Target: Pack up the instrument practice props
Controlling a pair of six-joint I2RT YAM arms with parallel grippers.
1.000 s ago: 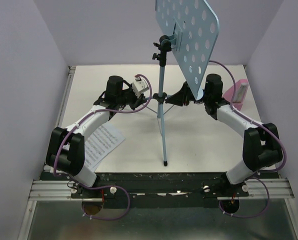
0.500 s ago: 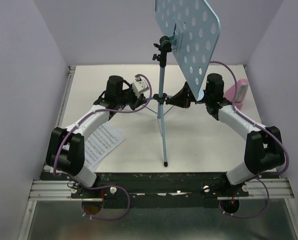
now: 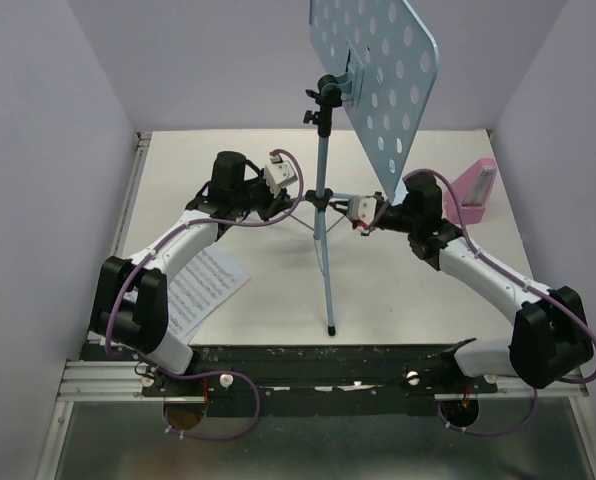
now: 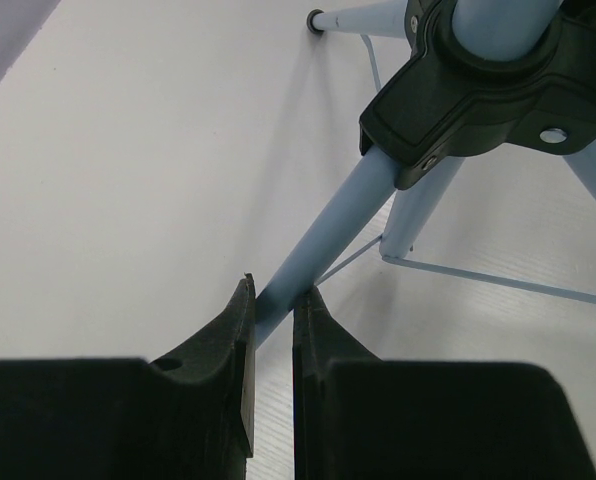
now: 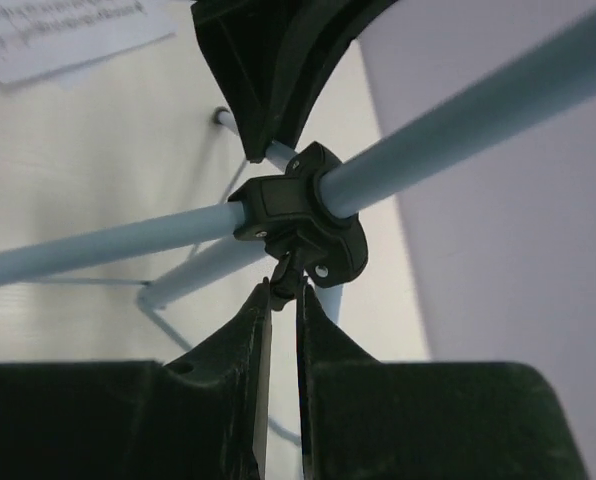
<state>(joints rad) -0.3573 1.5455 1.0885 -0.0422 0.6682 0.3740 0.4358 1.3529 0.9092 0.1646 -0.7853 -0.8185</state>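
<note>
Top view shows the stand (image 3: 324, 150) upright in the middle, desk tilted, both arms reaching in at its tripod. Left gripper (image 4: 274, 305) is clamped on one blue leg (image 4: 323, 235) just below the black hub (image 5: 298, 215). Right gripper (image 5: 283, 292) is pinched nearly together on the hub's little tab. Sheets (image 3: 203, 290) lie under the left arm, and the pink metronome (image 3: 475, 187) sits off to the right.

No legible text or labels

Left arm (image 3: 183, 240) and right arm (image 3: 478, 270): white links, black joint housings, looping purple cables (image 3: 125, 290). Left gripper (image 4: 278, 290) and right gripper (image 5: 283, 290): black wedge-shaped fingers.
</note>
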